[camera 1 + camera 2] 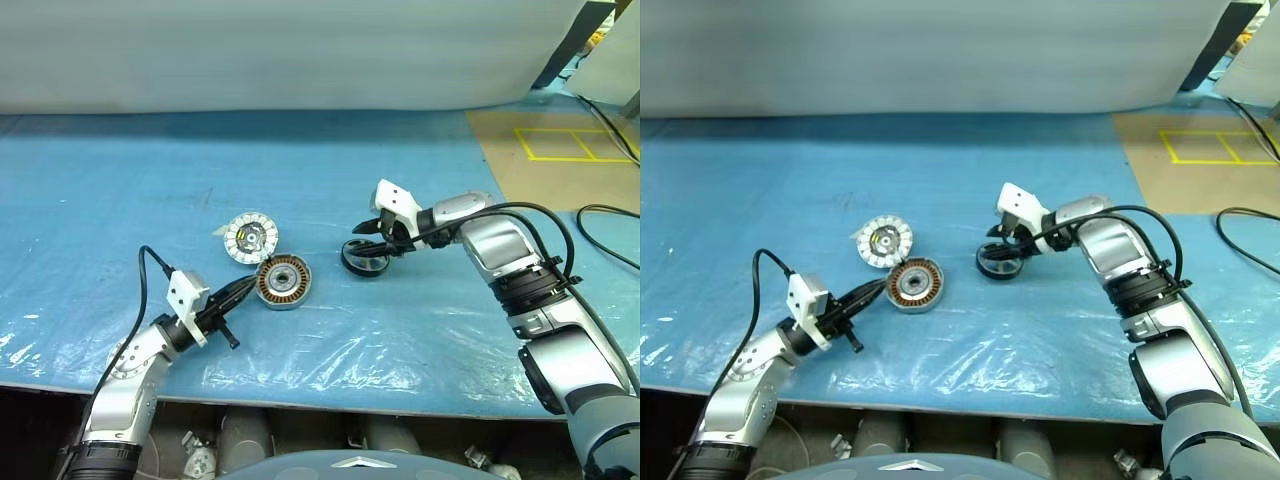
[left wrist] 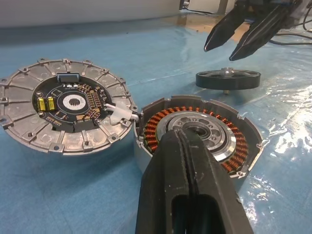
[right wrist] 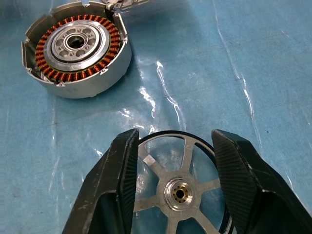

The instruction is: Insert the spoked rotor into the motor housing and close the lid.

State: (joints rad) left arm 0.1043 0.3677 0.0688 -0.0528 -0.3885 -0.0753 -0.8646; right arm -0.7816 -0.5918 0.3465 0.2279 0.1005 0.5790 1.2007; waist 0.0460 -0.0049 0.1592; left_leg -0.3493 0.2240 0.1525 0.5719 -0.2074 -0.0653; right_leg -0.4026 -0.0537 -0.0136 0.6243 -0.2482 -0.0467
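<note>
On blue sheet, spoked rotor (image 3: 181,187): black rim, silver spokes.

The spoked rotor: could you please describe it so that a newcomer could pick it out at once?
On the blue plastic-covered table lie three round parts. The spoked rotor is the one lying apart, on the robot's right, directly under the right gripper, whose jaws are open. Unlike the copper-wound motor housing and the ribbed lid beside it, it is a black-rimmed wheel with silver spokes.
</note>
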